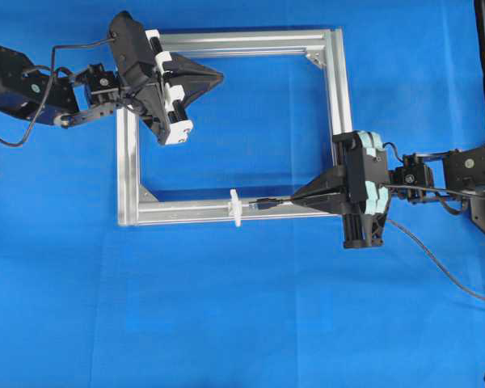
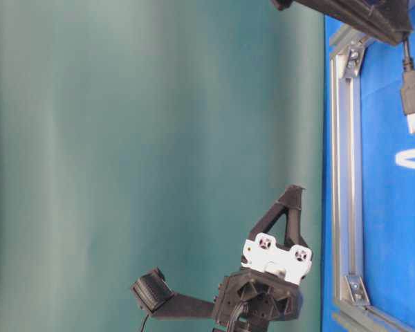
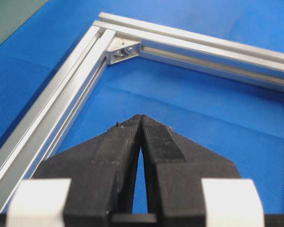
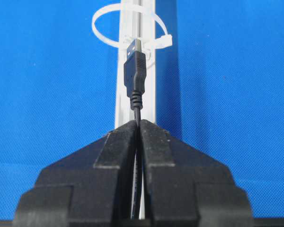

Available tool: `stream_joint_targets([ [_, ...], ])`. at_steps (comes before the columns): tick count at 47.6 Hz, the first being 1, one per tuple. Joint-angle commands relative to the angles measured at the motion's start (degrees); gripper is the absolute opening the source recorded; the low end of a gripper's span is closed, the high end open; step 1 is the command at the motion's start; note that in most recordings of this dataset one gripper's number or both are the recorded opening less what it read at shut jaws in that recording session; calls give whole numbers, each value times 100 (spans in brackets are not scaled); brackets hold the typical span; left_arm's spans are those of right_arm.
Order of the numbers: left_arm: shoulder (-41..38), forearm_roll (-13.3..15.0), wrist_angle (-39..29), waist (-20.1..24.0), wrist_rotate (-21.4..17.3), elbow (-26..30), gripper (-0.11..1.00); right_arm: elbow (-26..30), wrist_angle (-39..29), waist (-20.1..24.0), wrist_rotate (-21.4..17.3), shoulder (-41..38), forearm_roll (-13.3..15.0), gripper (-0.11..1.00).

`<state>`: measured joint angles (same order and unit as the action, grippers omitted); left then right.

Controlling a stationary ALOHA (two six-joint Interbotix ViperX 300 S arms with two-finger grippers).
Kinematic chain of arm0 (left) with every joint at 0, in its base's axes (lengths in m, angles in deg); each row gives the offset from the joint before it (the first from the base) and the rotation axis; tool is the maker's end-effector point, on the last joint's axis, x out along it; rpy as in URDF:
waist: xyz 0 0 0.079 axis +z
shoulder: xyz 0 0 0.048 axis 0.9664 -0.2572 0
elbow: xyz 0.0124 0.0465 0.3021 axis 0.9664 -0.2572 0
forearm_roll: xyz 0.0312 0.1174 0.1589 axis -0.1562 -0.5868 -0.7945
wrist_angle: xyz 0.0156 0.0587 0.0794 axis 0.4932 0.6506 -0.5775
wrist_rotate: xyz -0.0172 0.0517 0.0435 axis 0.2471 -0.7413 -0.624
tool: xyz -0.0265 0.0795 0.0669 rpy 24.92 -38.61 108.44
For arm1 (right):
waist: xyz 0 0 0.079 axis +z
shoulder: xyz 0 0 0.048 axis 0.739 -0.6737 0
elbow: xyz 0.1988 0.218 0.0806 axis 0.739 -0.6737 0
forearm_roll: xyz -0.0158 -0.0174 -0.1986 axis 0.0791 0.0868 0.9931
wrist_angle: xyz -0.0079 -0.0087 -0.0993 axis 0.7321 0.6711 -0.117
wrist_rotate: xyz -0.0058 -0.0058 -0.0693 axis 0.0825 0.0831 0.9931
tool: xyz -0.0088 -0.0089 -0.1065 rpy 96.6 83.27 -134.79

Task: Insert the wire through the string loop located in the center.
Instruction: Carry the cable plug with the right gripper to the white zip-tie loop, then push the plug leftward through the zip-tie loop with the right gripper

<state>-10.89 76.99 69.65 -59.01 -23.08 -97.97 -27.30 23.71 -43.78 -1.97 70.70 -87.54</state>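
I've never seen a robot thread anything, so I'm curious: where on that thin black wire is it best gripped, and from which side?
Probably on the thin cord just behind the plug, coming from the trailing end, as the right tool does now. That leaves the stiff plug sticking straight out, its metal tip aimed at the loop on the frame rail, with nothing blocking the tip.

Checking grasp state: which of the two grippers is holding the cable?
The right gripper, shut on the cable just short of the white loop. The left gripper is shut and empty.
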Motion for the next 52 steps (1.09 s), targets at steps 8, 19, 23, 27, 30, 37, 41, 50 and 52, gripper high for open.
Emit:
stream_joint_targets([
  [8, 193, -9, 26, 0, -9, 44, 0, 193, 62, -9, 9, -44, -9, -2],
  [19, 193, -18, 26, 0, -9, 53, 0, 483, 70, -9, 9, -343, -9, -2],
  [23, 202, -9, 26, -9, -9, 62, 0, 650, 70, -9, 9, -501, -9, -2],
  [27, 202, -18, 26, -9, -9, 62, 0, 809, 79, -9, 9, -650, 9, -2],
  [30, 193, -18, 26, 0, -9, 53, 0, 923, 97, -9, 9, -756, 9, -2],
  [37, 193, -9, 26, -9, -9, 53, 0, 1195, 185, 0, 9, -1020, 9, -2],
  [41, 193, -18, 26, -9, -9, 44, 0, 1327, 220, 0, 9, -1134, 9, -2],
  [50, 202, -18, -18, -9, -9, 44, 0, 1529, 220, 9, 9, -1274, 9, -2],
  [52, 202, -18, -35, 0, -9, 35, 0, 1529, 220, 18, 9, -1283, 9, -2],
])
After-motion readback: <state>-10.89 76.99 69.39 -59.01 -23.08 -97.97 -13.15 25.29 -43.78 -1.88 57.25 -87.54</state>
